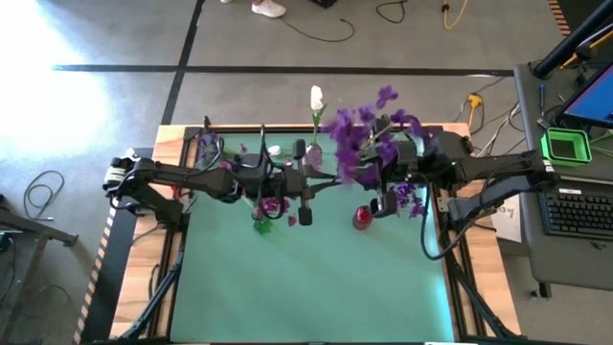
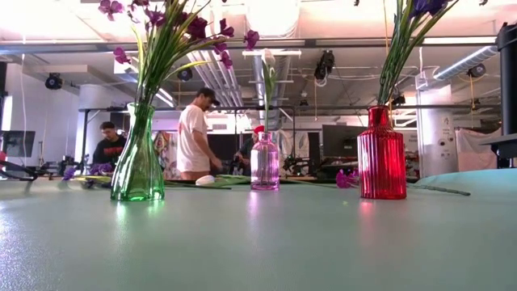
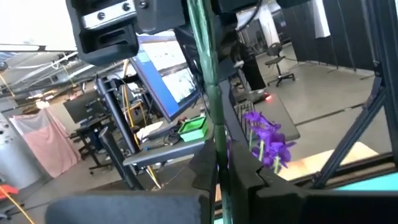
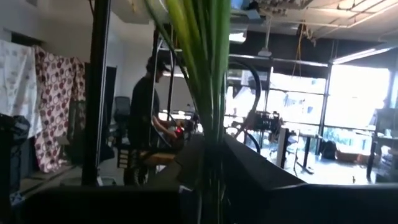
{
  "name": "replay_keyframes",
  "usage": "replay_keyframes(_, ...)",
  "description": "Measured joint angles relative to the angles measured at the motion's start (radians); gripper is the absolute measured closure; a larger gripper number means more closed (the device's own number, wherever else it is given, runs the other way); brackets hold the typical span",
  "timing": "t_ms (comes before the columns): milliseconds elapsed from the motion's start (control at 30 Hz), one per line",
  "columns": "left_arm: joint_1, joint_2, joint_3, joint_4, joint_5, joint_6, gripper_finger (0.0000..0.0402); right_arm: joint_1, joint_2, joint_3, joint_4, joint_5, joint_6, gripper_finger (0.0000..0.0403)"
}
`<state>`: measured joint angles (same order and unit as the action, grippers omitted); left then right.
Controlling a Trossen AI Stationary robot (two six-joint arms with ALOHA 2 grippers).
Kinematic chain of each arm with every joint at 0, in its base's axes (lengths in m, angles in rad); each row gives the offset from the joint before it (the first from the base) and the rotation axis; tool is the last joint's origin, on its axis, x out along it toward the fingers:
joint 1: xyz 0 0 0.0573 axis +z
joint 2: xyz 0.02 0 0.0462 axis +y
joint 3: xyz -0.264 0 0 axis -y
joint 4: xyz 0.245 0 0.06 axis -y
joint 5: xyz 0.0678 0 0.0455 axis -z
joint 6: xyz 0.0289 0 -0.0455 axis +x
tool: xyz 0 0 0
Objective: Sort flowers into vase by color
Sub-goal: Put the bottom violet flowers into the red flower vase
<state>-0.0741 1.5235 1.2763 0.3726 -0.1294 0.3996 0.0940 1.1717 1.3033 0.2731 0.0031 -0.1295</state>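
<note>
Overhead, both arms meet near the middle of the green worktop (image 1: 316, 278). The left claw (image 1: 305, 182) is closed on a green stem (image 3: 208, 93) beside the pink vase (image 2: 265, 162), which holds one white bud (image 1: 316, 97). The right claw (image 1: 381, 182) pinches a bunch of stems (image 4: 202, 68) with purple blooms (image 1: 369, 134), near the red vase (image 2: 381, 153). A green vase (image 2: 137, 158) holds magenta flowers (image 2: 194, 28) (more flowers lie on the worktop behind).
</note>
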Motion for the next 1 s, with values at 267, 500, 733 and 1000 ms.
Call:
replay_keyframes(267, -0.001, -0.013, 0.000, -0.082, -0.046, -0.017, 0.0401, 0.000, -0.034, 0.000, -0.139, 0.080, 0.025, 0.0285)
replay_keyframes(500, -0.001, -0.016, 0.000, -0.121, -0.086, -0.028, 0.0401, 0.000, -0.044, 0.007, -0.279, 0.170, 0.077, 0.0223)
replay_keyframes(733, -0.002, -0.016, 0.000, -0.173, -0.123, -0.040, 0.0401, 0.000, -0.044, 0.078, -0.403, 0.192, 0.099, 0.0216)
replay_keyframes(1000, -0.002, -0.016, 0.000, -0.204, -0.127, -0.056, 0.0402, 0.000, -0.038, 0.128, -0.497, 0.192, 0.121, 0.0305)
